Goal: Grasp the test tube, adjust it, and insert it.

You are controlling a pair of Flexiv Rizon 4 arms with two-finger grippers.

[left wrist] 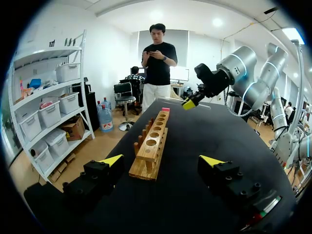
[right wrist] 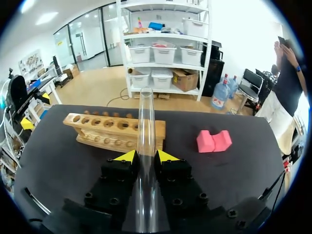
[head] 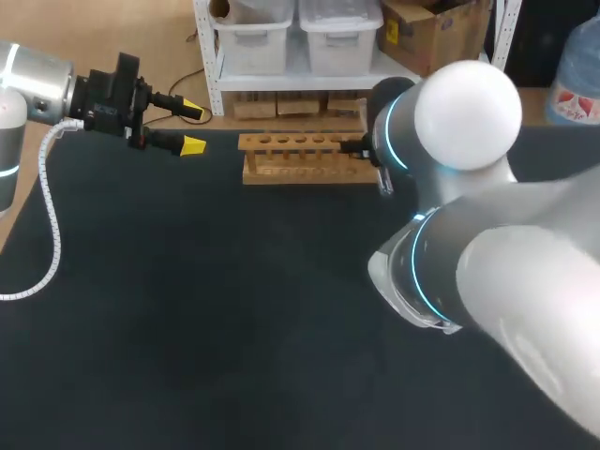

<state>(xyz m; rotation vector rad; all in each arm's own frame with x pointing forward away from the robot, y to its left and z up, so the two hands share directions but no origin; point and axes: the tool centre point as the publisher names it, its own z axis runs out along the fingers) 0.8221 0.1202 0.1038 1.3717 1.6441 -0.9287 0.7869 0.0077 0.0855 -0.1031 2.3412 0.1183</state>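
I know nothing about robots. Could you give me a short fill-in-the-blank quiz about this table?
The right gripper is shut on a clear ____. The fingers of the left gripper are ____. The wooden rack has a row of round ____. The block beside the rack is coloured ____.
Missing words: test tube; open; holes; pink.

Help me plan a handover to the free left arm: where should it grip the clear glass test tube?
Probably the bare stretch of the clear glass test tube ahead of the right jaws, which clamp it. Come from the side, left jaws open across its long axis: a slender round wall suits a crosswise pinch.
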